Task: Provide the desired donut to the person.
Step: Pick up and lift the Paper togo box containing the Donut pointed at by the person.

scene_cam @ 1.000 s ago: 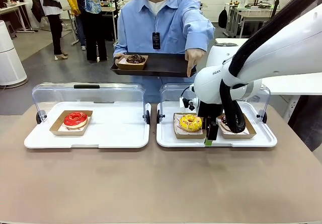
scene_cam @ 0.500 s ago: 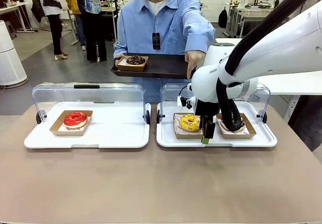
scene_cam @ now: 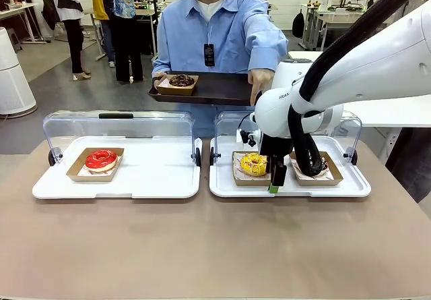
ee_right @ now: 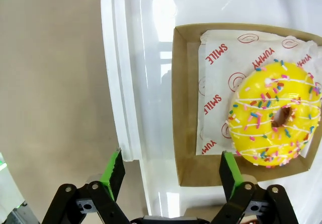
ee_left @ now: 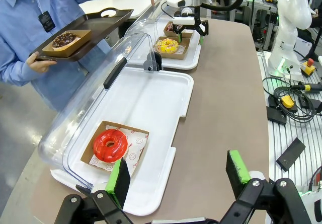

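1. Yellow donut [scene_cam: 254,164] is seen boxed at the left end of the right white tray [scene_cam: 303,192], pointed at by the person's hand [scene_cam: 259,81].
2. Right gripper [ee_right: 171,166] is partly open over the card box [ee_right: 183,108] near corner, nothing gripped.
3. Grasp not yet in hand; closing on the box wall is under way.

We note the right arm [scene_cam: 283,111] hides most of the rightmost box [scene_cam: 335,177]; its dark donut [ee_left: 171,27] is too small for detail.
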`<state>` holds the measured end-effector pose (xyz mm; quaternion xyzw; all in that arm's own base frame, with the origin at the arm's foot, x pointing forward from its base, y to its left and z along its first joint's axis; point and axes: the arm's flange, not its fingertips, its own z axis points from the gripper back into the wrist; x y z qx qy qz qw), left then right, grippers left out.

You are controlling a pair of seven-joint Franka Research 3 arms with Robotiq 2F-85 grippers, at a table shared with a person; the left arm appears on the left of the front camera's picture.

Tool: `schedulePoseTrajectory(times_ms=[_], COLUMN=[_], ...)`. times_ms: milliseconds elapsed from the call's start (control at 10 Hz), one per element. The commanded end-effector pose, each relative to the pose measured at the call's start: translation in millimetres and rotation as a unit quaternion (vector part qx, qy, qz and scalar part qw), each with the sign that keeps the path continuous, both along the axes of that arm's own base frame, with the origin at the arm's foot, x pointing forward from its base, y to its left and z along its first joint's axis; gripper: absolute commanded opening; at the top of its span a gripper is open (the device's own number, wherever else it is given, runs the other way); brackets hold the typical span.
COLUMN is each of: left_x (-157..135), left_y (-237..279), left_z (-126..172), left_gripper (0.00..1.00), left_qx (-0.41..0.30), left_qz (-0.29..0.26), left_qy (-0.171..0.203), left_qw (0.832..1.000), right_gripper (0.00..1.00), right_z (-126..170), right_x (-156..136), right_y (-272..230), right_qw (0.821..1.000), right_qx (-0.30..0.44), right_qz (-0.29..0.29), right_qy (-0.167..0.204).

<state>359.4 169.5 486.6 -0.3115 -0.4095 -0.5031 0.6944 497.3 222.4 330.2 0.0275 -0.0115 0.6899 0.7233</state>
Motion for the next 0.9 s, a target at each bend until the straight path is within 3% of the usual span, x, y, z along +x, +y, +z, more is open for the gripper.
schedulePoseTrajectory(times_ms=[0, 100, 300, 400, 600, 800], left_x=[-0.6, -0.6, -0.6, -0.6, -0.6, -0.6], left_y=[-0.3, -0.3, -0.3, -0.3, -0.3, -0.3], left_z=[0.3, 0.3, 0.3, 0.3, 0.3, 0.3], left_gripper=[1.0, 1.0, 1.0, 1.0, 1.0, 1.0], left_qx=[-0.011, -0.011, -0.011, -0.011, -0.011, -0.011], left_qz=[0.002, 0.002, 0.002, 0.002, 0.002, 0.002], left_qy=[-0.007, -0.007, -0.007, -0.007, -0.007, -0.007], left_qw=[1.0, 1.0, 1.0, 1.0, 1.0, 1.0], right_gripper=[0.39, 0.0, 0.0, 0.16, 0.0, 0.0], right_z=[-1.9, -2.3, -2.4, -3.1, -5.0, -5.1], right_x=[2.5, 2.6, 2.4, 2.4, 2.3, 2.0], right_y=[4.1, 3.9, 3.2, 2.8, 2.3, 2.8], right_qw=[1.0, 1.0, 1.0, 1.0, 1.0, 1.0], right_qx=[0.007, 0.007, 0.008, 0.01, 0.012, 0.012], right_qz=[-0.007, -0.007, -0.007, -0.007, -0.007, -0.005], right_qy=[0.003, 0.002, 0.0, 0.0, 0.003, 0.002])
